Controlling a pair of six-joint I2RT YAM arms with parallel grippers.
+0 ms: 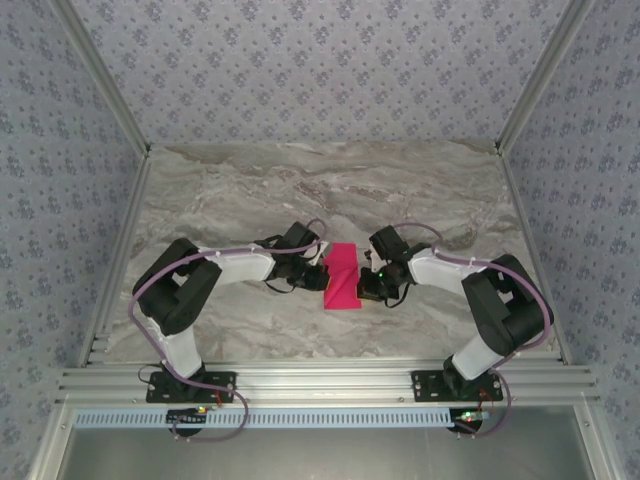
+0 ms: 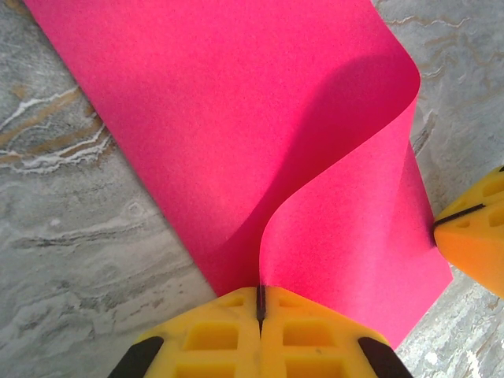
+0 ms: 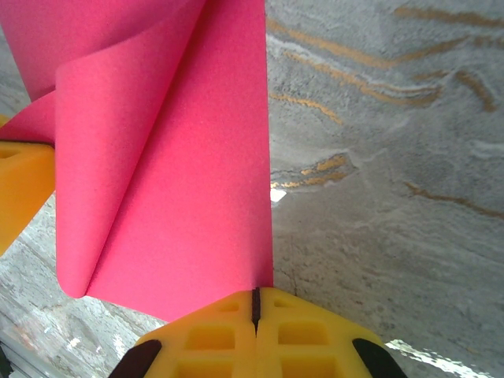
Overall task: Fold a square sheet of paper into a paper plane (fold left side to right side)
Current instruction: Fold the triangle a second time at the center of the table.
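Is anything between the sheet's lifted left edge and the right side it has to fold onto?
Nothing visible. The left gripper and right gripper each pinch the square sheet of paper, and its curled left edge arches over bare pink paper.

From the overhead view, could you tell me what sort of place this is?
Likely a lab test booth: marble-look table boxed in by patterned walls, left arm and right arm bolted to an aluminium rail.
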